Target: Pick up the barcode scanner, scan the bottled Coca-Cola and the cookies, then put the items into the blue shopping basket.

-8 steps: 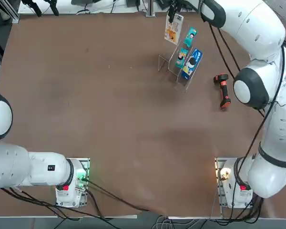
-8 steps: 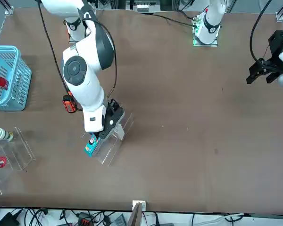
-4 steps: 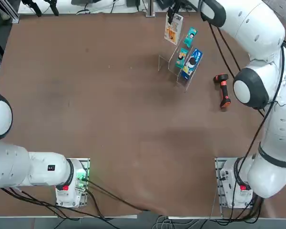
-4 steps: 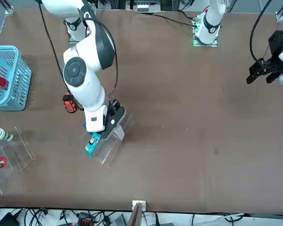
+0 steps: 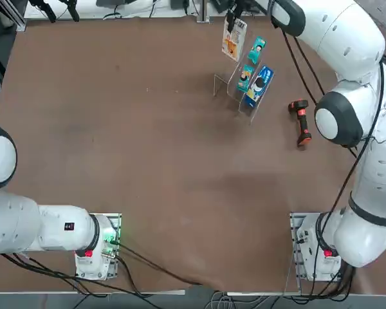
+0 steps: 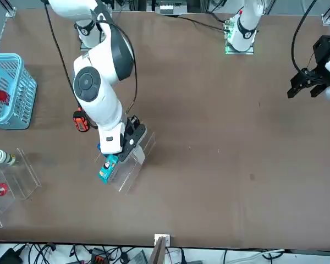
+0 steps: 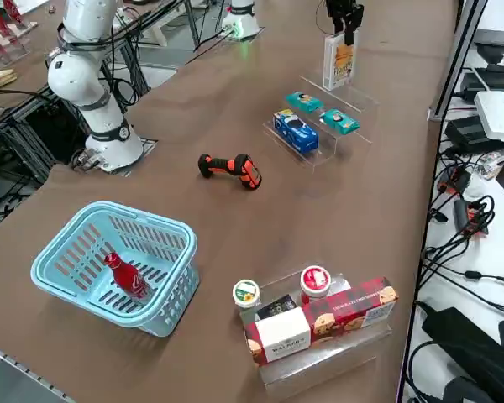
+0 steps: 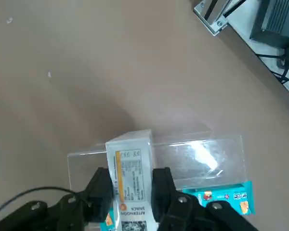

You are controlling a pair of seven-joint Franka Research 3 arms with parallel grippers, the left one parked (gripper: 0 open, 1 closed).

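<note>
Brown table (image 5: 148, 148) with a matte top. Beyond its far edge, cables (image 7: 462, 218), a white box (image 7: 497, 113) and dark gear (image 7: 479, 361) lie beside an aluminium rail (image 7: 455, 50). A metal frame (image 7: 21, 126) stands near the corner.

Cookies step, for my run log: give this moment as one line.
right gripper: shut on cookies | cookies: on clear rack | barcode scanner: on table

cookies (image 7: 339, 60) upright on rack (image 7: 353, 96), scanner (image 7: 228, 168) beside rack, bottle (image 7: 126, 276) in basket (image 7: 164, 311)
</note>
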